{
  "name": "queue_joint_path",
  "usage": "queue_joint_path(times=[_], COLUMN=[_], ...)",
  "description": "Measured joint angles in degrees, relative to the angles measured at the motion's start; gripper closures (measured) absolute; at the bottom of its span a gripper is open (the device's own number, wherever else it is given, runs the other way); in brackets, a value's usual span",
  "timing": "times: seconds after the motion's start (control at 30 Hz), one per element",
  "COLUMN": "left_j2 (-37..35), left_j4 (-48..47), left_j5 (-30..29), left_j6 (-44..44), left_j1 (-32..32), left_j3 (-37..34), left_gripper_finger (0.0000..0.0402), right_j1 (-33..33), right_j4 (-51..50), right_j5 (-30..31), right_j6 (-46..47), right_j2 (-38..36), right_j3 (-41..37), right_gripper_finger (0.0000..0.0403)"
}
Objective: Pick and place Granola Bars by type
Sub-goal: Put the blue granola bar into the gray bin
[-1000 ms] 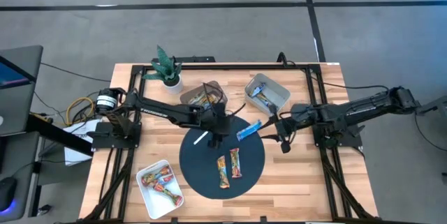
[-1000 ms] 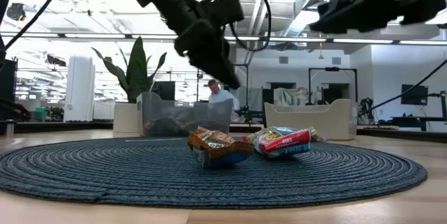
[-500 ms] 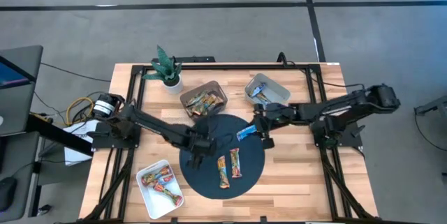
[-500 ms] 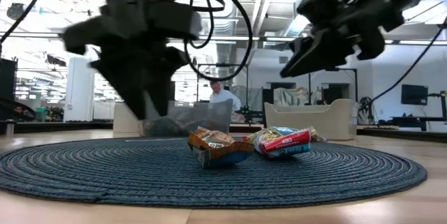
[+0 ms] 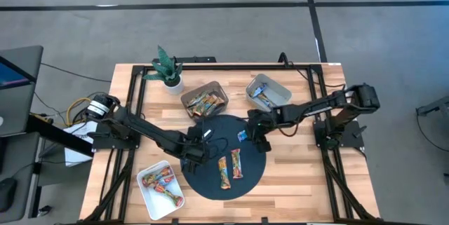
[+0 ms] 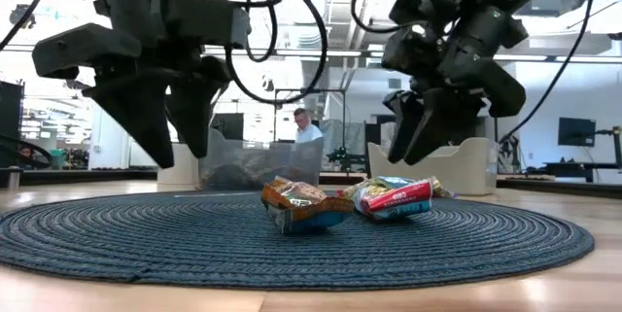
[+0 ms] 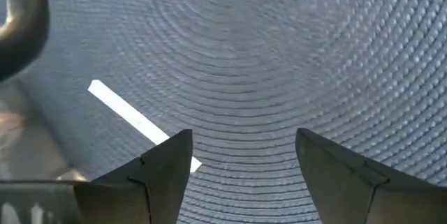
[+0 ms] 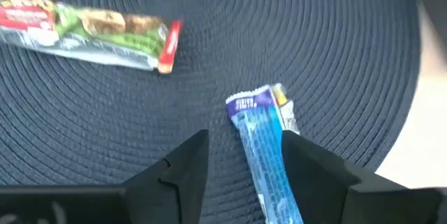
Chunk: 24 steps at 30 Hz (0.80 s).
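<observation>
On the round dark mat (image 5: 210, 183) lie a blue-and-white bar (image 5: 242, 136) at its far right and two multicoloured bars (image 5: 223, 171) (image 5: 236, 163) near its middle. My right gripper (image 8: 244, 140) hovers open just above the blue bar (image 8: 262, 147), one finger on either side of it, apart from it. My left gripper (image 5: 193, 153) hangs open over the mat's left part, close to a small white strip (image 7: 133, 119). The low view shows both grippers (image 6: 170, 147) (image 6: 428, 142) above the mat and the two multicoloured bars (image 6: 301, 205) (image 6: 394, 198).
A tray (image 5: 203, 100) of orange bars sits beyond the mat, a tray (image 5: 268, 93) with blue bars at the far right, and a white tray (image 5: 161, 183) of red multicoloured bars at the near left. A potted plant (image 5: 167, 71) stands far left.
My left gripper has swung from the mat's far middle toward its near left and come down lower. My right gripper has moved from the mat's right rim leftward and down over the blue bar, which lies where it was.
</observation>
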Motion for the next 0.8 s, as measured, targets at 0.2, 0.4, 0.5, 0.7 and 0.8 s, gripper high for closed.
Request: queue_joint_path(times=[0.2,0.4,0.5,0.7,0.8], left_j2=[-2.21,-2.25,-2.25,-2.23,-2.23], left_j4=[0.32,0.35,0.14,-0.18,-0.29], left_j5=[-4.86,-6.26,-7.34,-11.94,-14.52], left_j6=[-2.75,-4.67,-5.99,-7.73,-8.15], left_j1=[-0.88,-2.33,-3.32,-6.24,-7.29], left_j3=[-1.47,-1.47,-1.47,-1.47,-1.47], left_gripper_finger=[0.0152,0.0152,0.0152,0.0152,0.0152], right_j1=[-1.42,-3.36,-4.34,-5.83,-6.05], right_j4=[-3.93,-3.85,-4.4,-4.36,-5.3], right_j5=[0.12,0.39,0.5,-0.31,-0.35], right_j6=[0.2,0.85,0.86,0.38,0.63], right_j2=[0.43,1.01,3.0,7.68,8.27], right_j3=[0.21,0.2,0.08,1.37,2.23], right_gripper_finger=[0.0196,0.0169,0.0168,0.017,0.0171])
